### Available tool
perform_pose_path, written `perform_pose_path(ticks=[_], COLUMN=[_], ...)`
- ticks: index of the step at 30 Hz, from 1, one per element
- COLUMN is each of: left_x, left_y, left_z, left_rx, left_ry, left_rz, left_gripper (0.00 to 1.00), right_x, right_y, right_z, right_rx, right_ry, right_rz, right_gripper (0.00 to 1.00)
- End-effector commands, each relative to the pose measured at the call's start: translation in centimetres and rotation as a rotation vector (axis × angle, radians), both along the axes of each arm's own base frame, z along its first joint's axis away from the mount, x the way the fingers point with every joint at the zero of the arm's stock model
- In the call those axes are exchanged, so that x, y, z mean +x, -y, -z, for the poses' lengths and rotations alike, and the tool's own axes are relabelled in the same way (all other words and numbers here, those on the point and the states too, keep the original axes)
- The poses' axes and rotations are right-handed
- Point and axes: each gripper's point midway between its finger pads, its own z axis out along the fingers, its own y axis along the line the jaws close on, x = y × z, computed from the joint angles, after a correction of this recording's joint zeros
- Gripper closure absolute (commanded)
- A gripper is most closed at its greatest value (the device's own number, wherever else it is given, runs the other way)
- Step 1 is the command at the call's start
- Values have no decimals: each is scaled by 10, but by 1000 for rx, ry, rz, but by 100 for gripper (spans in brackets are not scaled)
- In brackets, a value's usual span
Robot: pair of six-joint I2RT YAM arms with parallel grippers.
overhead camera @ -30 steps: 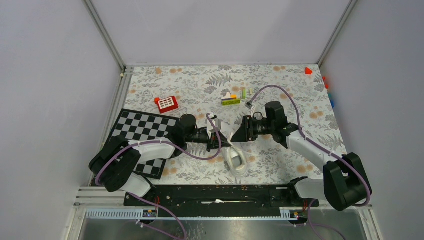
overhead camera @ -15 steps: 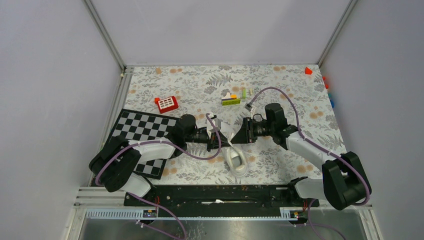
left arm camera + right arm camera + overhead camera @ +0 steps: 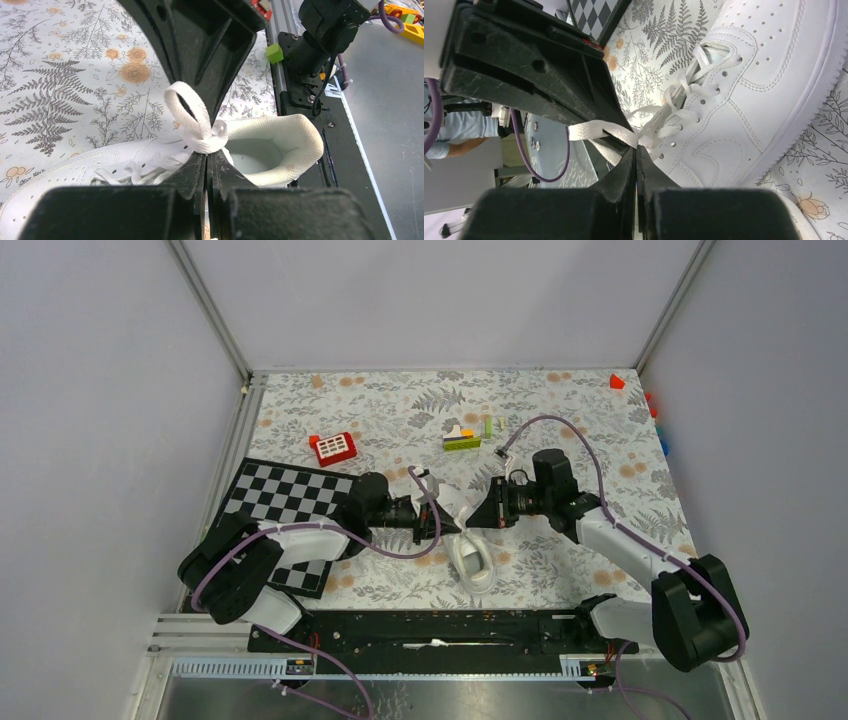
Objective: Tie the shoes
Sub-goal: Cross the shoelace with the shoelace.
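Pinching the laces (image 3: 202, 140) above the white sneaker (image 3: 280, 145), left fingers (image 3: 187, 176) clamped on them, right fingers (image 3: 623, 174) likewise clamped

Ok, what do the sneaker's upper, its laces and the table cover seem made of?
Sneaker: smooth matte leather or synthetic look-alike, given stitched panels and punched holes. Laces: flat woven fabric, soft enough to fold into a loop. Table cover: fern-printed cloth or vinyl; cannot tell which.

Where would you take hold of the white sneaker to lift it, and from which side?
Take the sneaker by its heel collar, from above: it sits upright with the mouth open upward, so one finger can go inside and one outside that padded rim. The laces would probably only pull loose.
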Motion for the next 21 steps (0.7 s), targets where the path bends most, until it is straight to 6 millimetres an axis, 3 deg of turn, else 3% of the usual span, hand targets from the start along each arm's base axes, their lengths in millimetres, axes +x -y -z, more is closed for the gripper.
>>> perform_pose_path(ticks=[1,19,21], left_x=[7,30,29], left_y=[1,9,11], left_z=[-22,-10,-11], left_rx=[-66,-13,-15], left_ry=[50,-1,0], left_rz=[-36,-172,-168], left_gripper=[100,100,100], right_x=[1,-17,-18], right_y=[4,4,3], right_z=[-10,-16,-18], right_rx=[-11,27,35], right_ry=[87,85,86], right_rz=[17,-34,-41], right_gripper=[100,100,97])
